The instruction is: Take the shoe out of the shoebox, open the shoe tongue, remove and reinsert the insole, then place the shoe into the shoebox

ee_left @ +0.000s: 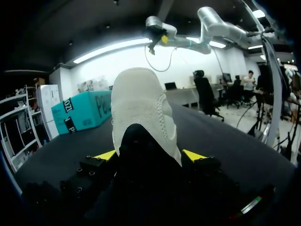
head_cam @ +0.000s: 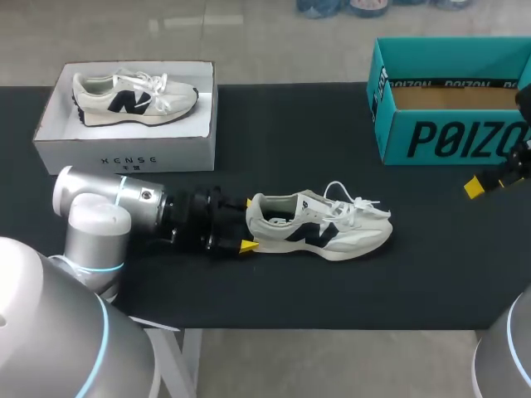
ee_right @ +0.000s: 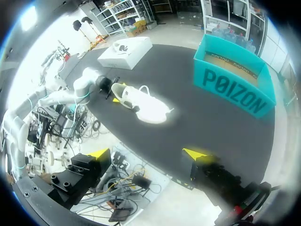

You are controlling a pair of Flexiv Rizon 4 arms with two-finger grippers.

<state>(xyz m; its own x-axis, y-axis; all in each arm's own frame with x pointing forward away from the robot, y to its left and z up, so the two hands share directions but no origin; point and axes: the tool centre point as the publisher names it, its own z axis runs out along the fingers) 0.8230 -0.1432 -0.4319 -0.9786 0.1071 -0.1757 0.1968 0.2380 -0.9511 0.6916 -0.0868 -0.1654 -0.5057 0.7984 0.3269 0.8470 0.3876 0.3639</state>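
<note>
White shoe [head_cam: 319, 225] mid-table, heel clasped by left hand [head_cam: 248, 224], right hand [ee_right: 146, 153] spread empty beside teal shoebox [head_cam: 448, 139]

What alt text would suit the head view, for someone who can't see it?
The left gripper clasps the heel of a white shoe lying on a black table. A second shoe sits in a white shoebox; a teal box stands open at right.

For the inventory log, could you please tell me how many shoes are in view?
2. The first shoe lies in the white shoebox; the second shoe lies on the table, heel in the left gripper. The teal box's inside is partly hidden.
</note>
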